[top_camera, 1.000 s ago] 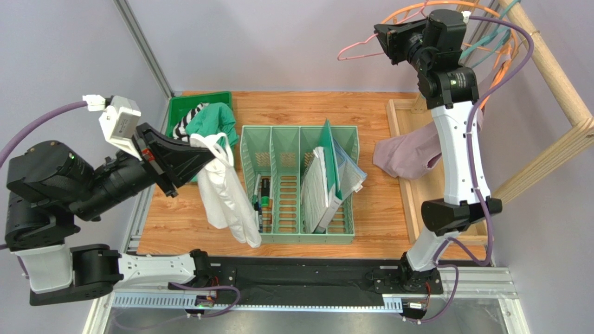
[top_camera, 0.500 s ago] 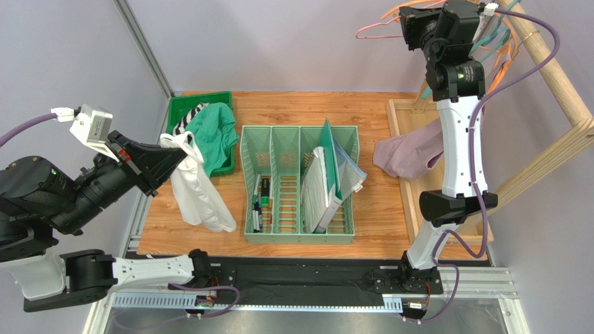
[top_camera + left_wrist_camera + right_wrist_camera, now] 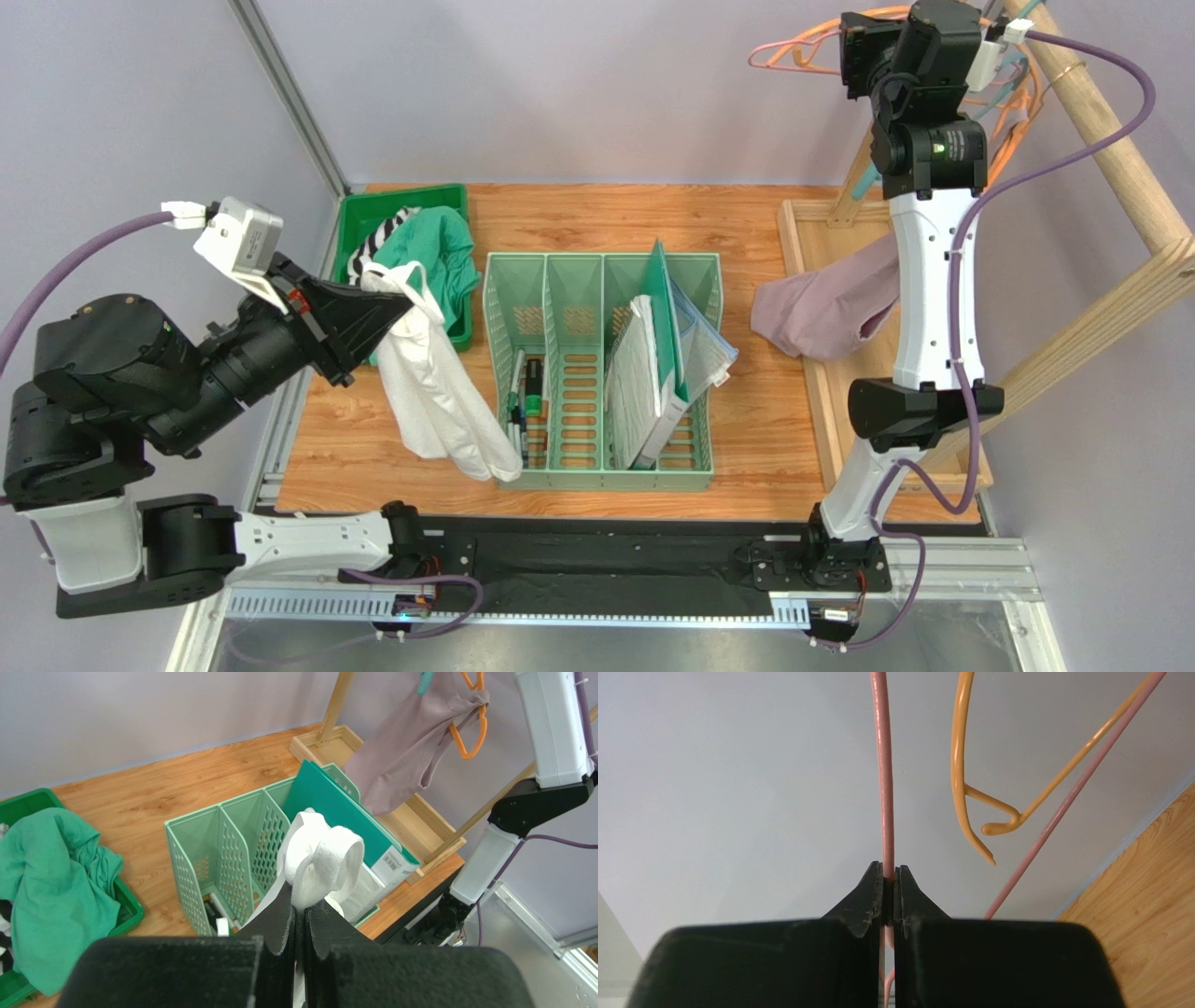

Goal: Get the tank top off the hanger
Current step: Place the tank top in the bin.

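Since a second ago we have swung the bare pink hanger (image 3: pixel 881 777) up toward the wooden rail (image 3: pixel 1108 129), right gripper (image 3: pixel 889 882) clamped on its wire. Our left gripper (image 3: pixel 300 906) pinches a strap of the white tank top (image 3: pixel 446 399), which dangles beside the green organizer (image 3: pixel 603 479). Separation looks complete.
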### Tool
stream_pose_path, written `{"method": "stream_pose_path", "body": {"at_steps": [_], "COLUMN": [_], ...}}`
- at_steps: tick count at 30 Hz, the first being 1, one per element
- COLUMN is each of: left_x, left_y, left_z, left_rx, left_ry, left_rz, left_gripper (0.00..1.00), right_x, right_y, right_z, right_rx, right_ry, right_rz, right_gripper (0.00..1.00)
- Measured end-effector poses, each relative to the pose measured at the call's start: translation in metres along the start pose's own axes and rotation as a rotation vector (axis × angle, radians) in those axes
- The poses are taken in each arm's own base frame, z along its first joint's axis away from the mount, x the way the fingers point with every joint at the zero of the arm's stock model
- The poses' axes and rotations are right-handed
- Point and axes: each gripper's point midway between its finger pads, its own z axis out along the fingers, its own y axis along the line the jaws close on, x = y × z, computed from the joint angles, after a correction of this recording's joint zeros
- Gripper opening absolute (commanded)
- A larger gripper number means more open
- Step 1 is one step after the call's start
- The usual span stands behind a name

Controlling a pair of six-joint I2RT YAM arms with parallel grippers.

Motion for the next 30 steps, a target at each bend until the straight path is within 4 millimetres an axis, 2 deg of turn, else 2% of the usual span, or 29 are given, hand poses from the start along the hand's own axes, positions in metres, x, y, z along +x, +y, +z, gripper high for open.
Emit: {"method": "stream_pose_path", "body": {"at_steps": [9,19,25,30], "left_x": [0.003,0.002,0.003,0.003], "left_y": [-0.008,-0.010,-0.011,-0.012], "left_z": [0.007,0.009,0.010,0.013], "left_rx": [0.015,0.016,0.018,0.015], "left_ry": [0.018,0.012,0.015,0.015], "left_rz": [-0.015,-0.043,-0.041,-0.041], "left_gripper": [0.00,0.00,0.00,0.00], "right_x": [0.002,-0.003,0.002,0.007], "right_y": [-0.007,-0.009,-0.013,-0.023], "right_z": [0.016,0.019,0.020,0.014], "right_rx": [0.012,0.018,0.021,0.055], "right_ry": [-0.018,-0.028,0.011,0.020], "right_rz": [0.027,0.048,0.024,-0.024], "right_gripper": [0.00,0.00,0.00,0.00]}}
